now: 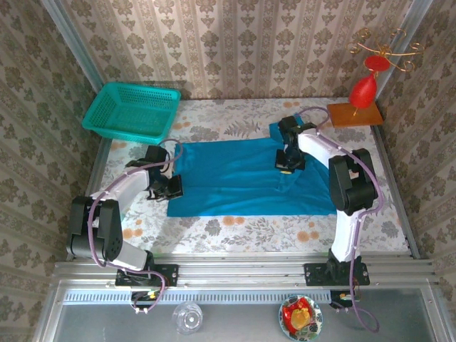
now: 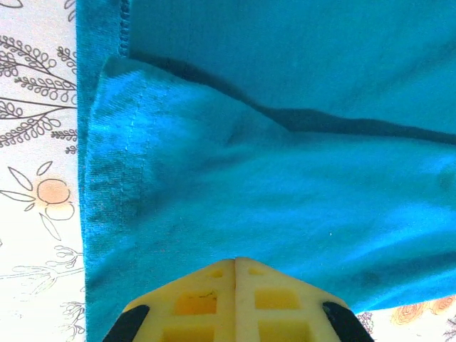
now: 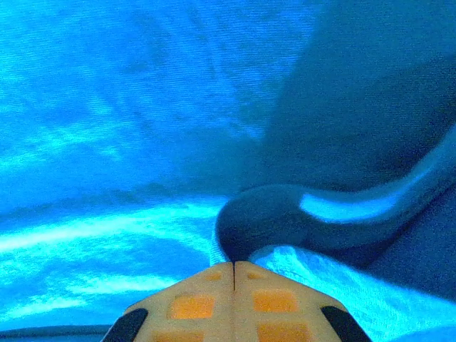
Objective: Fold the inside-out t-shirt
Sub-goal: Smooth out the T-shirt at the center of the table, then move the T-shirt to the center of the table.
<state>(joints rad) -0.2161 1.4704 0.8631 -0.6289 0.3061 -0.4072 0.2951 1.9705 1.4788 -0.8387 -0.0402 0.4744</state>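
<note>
Blue cloth across the middle of the table: from the top camera, the inside-out t-shirt (image 1: 235, 182) lies spread flat on the flowered tablecloth (image 1: 235, 228), its long side running left to right. The left gripper (image 1: 169, 188) is down at the shirt's near left corner. The right gripper (image 1: 290, 164) is planted on the cloth right of centre, next to a small bunched ridge. A teal basket (image 1: 132, 110) sits at the far left corner, clear of the shirt, and a wooden stand with a red ornament (image 1: 360, 96) is at the far right. Over to the left wrist: yellow fingers (image 2: 199, 303) are pressed tight together, and the fabric lies smooth by their tips, with the stitched hem on the left. That one is empty, just over the shirt. Right wrist now: fingers (image 3: 278, 303) are closed flush, with a rolled fold of blue humped right at the tips, seemingly nipped there.
</note>
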